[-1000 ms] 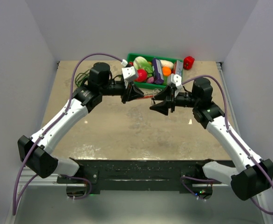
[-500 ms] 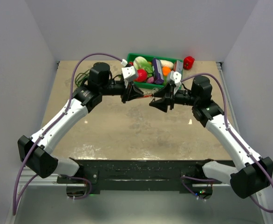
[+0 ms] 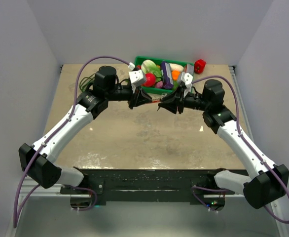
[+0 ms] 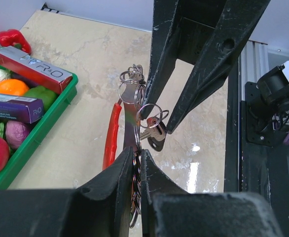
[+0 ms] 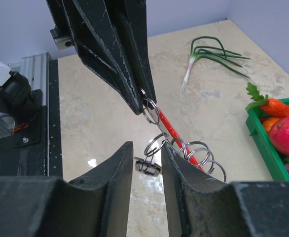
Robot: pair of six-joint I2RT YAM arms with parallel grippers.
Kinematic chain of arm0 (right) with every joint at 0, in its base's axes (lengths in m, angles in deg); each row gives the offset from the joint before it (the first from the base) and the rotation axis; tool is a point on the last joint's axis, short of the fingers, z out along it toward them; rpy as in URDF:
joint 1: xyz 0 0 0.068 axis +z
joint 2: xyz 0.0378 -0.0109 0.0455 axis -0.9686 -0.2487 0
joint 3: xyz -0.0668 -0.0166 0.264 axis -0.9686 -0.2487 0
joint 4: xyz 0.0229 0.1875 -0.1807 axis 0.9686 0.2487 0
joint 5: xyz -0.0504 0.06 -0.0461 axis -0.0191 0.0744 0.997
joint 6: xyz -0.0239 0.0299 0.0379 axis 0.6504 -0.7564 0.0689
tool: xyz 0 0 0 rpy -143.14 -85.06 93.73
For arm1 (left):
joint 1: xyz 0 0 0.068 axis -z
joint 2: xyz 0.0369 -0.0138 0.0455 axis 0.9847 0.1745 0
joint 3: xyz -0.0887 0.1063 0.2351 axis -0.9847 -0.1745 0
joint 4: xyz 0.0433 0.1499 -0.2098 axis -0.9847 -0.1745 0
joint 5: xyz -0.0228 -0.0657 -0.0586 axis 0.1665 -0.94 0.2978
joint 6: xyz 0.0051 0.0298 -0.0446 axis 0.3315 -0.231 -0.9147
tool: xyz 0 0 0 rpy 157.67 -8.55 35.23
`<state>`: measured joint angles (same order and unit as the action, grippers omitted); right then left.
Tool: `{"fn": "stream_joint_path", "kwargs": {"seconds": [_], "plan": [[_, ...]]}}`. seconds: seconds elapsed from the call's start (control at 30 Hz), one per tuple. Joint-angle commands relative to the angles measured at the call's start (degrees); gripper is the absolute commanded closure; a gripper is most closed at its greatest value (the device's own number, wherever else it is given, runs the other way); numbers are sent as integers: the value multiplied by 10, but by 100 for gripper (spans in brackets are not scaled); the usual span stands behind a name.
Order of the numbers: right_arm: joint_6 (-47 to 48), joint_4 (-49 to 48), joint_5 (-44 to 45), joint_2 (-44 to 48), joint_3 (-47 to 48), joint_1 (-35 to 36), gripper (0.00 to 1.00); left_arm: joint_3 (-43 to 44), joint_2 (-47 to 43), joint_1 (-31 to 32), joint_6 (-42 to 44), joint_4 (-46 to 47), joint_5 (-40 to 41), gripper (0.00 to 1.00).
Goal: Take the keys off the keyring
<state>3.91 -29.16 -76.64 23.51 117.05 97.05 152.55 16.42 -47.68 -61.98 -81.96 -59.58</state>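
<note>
Above the table my left gripper (image 3: 147,100) (image 4: 137,154) is shut on the keyring (image 4: 134,140), a bunch of thin silvery rings with a red curved tag (image 4: 110,133) hanging beside it. Small silvery keys (image 4: 155,134) dangle off a ring just past its fingertips. Facing it, my right gripper (image 3: 165,104) (image 5: 147,146) has its jaws a little apart on either side of one ring (image 5: 155,142) and a black-headed key (image 5: 148,166). That ring rests against the right finger, and a gap shows on the left. Several more rings (image 5: 201,153) trail along the tag (image 5: 176,136).
A green tray (image 3: 147,89) of toy food and boxes stands at the back, just behind both grippers. A red pepper (image 3: 199,65) lies right of it and spring onions (image 3: 87,81) at the back left. The rail (image 3: 149,178) runs along the near edge.
My right gripper has moved slightly towards the back, beside the left gripper, and its jaws have narrowed around the hanging ring and key. The left arm has held still.
</note>
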Motion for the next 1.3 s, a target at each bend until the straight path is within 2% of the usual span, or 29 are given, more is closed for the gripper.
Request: {"fn": "stream_joint_path", "kwargs": {"seconds": [0.0,0.1,0.3,0.57,0.6,0.67,0.7,0.73,0.77,0.87,0.9,1.0,1.1,1.27], "plan": [[-23,-33,15,-4,30,0,75,8,-19,-1,6,30,-8,100],[-23,-32,24,-6,31,0,85,8,-19,0,5,30,-9,100],[-21,-29,37,-9,32,0,100,6,-17,0,2,33,-10,100],[15,4,41,-10,51,1,100,10,-14,0,4,30,-53,100],[32,14,39,-10,58,1,100,11,-15,-1,6,28,-67,92],[55,47,37,-10,69,0,100,19,-18,0,15,17,-77,81],[75,68,36,-9,77,1,100,21,-19,0,18,13,-85,70],[84,79,34,-8,80,1,100,26,-21,-1,22,11,-89,65],[93,88,29,-9,89,1,100,29,-22,0,30,0,-92,54],[132,134,21,-10,105,1,100,38,-25,0,44,-12,-99,41],[149,155,21,-11,109,1,100,42,-26,-1,50,-17,-103,34],[207,224,14,-25,135,1,100,56,-28,0,72,-39,-114,23],[274,310,2,-47,172,1,100,73,-23,0,87,-52,-124,18],[365,417,8,-72,228,5,100,96,4,1,111,-68,-127,18]]}}
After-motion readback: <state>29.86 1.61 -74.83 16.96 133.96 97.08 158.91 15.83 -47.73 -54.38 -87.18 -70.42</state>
